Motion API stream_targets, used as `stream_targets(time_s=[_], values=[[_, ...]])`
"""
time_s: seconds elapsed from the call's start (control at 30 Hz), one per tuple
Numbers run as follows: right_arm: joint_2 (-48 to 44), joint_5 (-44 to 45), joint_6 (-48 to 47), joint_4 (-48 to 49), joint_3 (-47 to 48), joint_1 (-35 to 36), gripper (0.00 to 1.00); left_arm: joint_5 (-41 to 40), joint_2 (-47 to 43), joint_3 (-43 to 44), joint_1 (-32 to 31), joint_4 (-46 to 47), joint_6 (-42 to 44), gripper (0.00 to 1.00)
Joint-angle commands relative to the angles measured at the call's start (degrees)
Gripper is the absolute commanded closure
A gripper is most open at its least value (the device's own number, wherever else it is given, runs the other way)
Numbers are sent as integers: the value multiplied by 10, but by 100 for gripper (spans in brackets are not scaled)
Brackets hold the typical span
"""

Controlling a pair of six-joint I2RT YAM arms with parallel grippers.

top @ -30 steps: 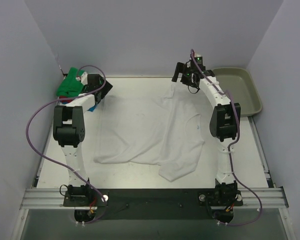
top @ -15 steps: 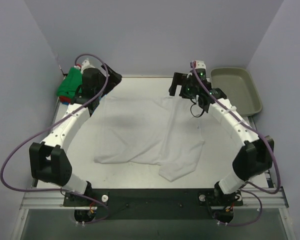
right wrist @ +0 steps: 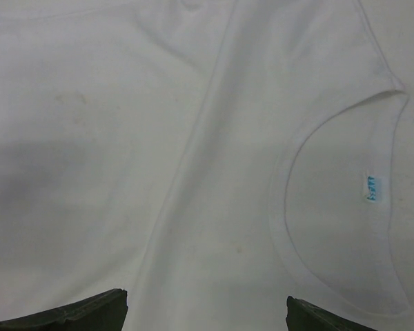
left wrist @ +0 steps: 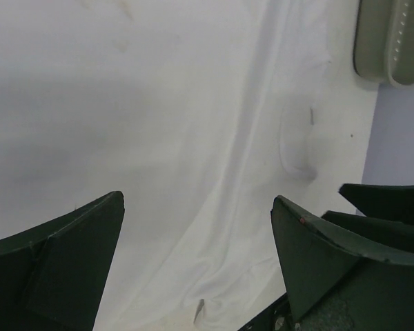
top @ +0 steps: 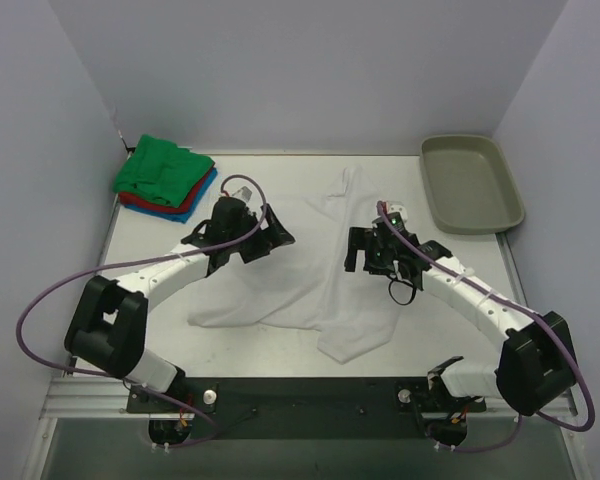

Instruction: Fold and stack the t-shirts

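A large white t-shirt (top: 300, 270) lies spread and partly folded on the table. Its neckline with a blue label (right wrist: 372, 187) shows in the right wrist view. My left gripper (top: 270, 244) hovers open over the shirt's left part, jaws wide apart with white cloth (left wrist: 193, 103) between them and nothing held. My right gripper (top: 363, 252) hovers open over the shirt's right part, left of the collar. Only its fingertips (right wrist: 90, 314) show at the frame's bottom. A folded stack sits at the far left, with a green shirt (top: 162, 167) over red and blue ones.
A grey-beige plastic tray (top: 472, 183) stands at the far right corner, and it also shows in the left wrist view (left wrist: 390, 41). Purple-grey walls close in the table on three sides. The arm bases sit on a rail at the near edge.
Both arms have swung from the table's far edge toward the middle, over the white shirt. The left arm no longer covers the folded stack.
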Motion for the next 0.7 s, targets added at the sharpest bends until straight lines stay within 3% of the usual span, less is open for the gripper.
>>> stream_targets(time_s=[0.0, 0.43, 0.67], values=[[-23, -10, 42, 38, -53, 16, 0, 65, 40, 36, -40, 120, -12, 2], [-16, -42, 105, 123, -161, 43, 1, 135, 182, 56, -91, 255, -45, 3], [-17, -19, 99, 89, -162, 61, 1, 124, 208, 73, -90, 219, -10, 3]])
